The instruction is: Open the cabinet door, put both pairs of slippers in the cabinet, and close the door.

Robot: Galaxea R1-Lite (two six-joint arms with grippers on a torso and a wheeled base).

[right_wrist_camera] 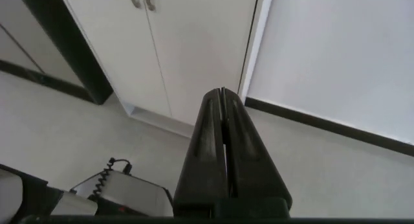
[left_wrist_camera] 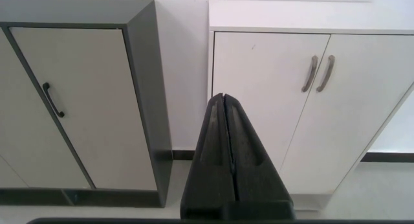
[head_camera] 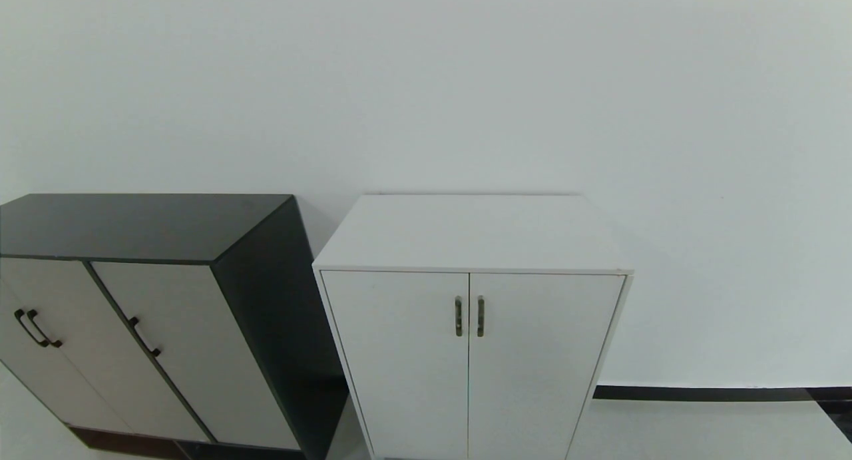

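Note:
A white two-door cabinet point(head_camera: 472, 353) stands against the wall with both doors closed, its two metal handles point(head_camera: 468, 316) side by side at the middle. The cabinet point(left_wrist_camera: 310, 101) is some way ahead of my left gripper point(left_wrist_camera: 224, 98), whose fingers are pressed together with nothing between them. My right gripper point(right_wrist_camera: 222, 93) is also shut and empty, held above the floor in front of the cabinet's point(right_wrist_camera: 174, 49) lower right corner.
A dark cabinet with beige doors and black handles point(head_camera: 143, 327) stands close to the left of the white one. A black skirting strip point(head_camera: 719, 393) runs along the wall at the right. Pale floor point(right_wrist_camera: 77, 140) lies in front of both cabinets.

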